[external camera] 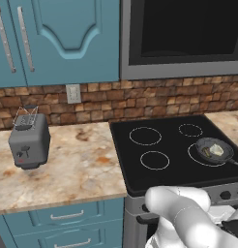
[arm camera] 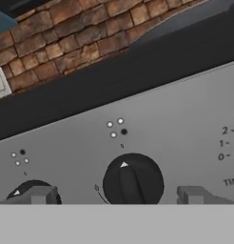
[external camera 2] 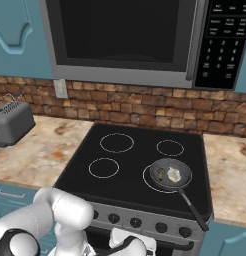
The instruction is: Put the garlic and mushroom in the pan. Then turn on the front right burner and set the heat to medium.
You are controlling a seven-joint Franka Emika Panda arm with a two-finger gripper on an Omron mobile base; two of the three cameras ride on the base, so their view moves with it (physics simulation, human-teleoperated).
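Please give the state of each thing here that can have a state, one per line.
Small round dark grey frying pan: on the largest white-outlined burner circle, holding both foods.
Pale whitish garlic bulb: in the pan.
Tiny brown mushroom: in the pan.
Black stove knob: pointer tilted up-left.
Gripper: open, facing the knob.

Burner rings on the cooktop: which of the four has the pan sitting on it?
The front right burner, the largest ring. The pan rests on it with the garlic and mushroom inside; the other three rings are bare.

base views share cooktop [external camera: 174, 145], hand view close on knob [arm camera: 133, 182]
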